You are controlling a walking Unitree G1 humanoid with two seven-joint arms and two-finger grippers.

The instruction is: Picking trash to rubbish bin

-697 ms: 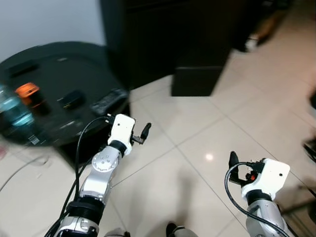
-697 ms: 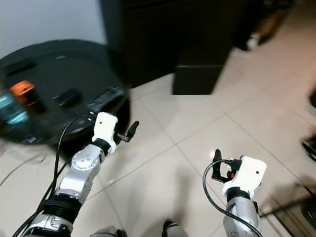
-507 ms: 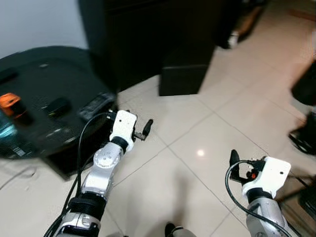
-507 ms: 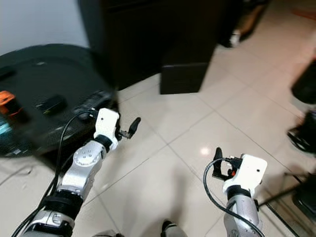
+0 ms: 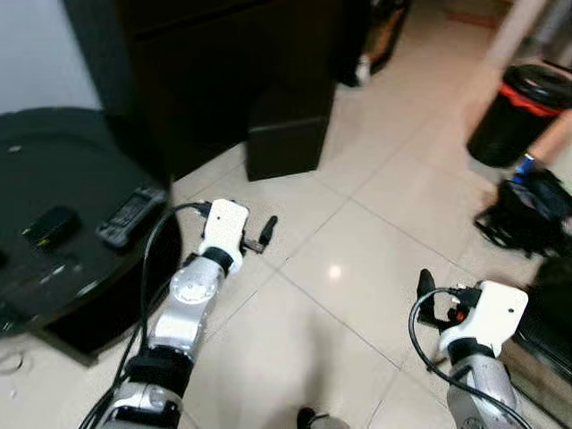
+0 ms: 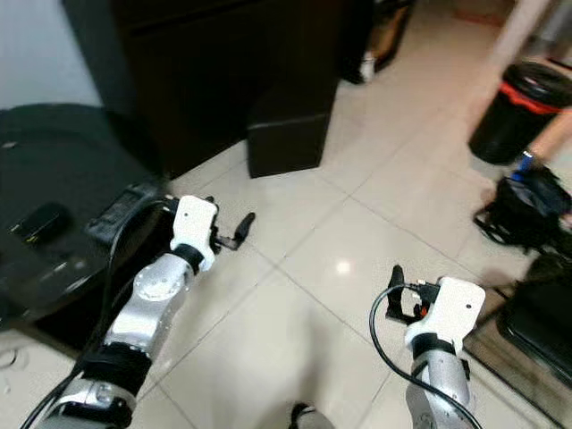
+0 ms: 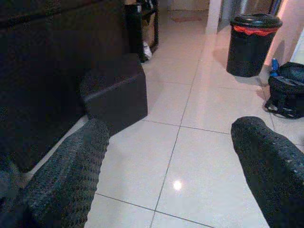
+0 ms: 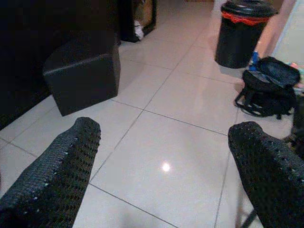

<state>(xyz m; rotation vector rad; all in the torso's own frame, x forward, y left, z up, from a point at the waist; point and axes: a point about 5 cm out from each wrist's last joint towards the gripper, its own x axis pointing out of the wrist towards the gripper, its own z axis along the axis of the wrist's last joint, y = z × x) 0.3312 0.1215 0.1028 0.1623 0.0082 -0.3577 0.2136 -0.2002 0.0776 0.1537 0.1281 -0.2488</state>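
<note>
The rubbish bin (image 5: 517,114) is black and round with a red liner rim, standing on the tiled floor at the far right; it also appears in the left wrist view (image 7: 250,45) and the right wrist view (image 8: 242,33). My left gripper (image 5: 265,234) is held out over the floor at centre left, open, with nothing between its fingers (image 7: 71,175). My right gripper (image 5: 426,295) hangs low at the right, also open and empty, its fingers (image 8: 52,166) spread wide over bare tiles.
A round black table (image 5: 36,295) at the left carries a remote (image 5: 130,215) and a small black object (image 5: 51,226). A dark cabinet (image 5: 206,63) and a black box (image 5: 286,147) stand ahead. A black bag (image 5: 527,210) lies beside the bin.
The camera has swung to the right: the table slid left and partly out of frame, and the bin and black bag came into view. Both arms keep the same pose.
</note>
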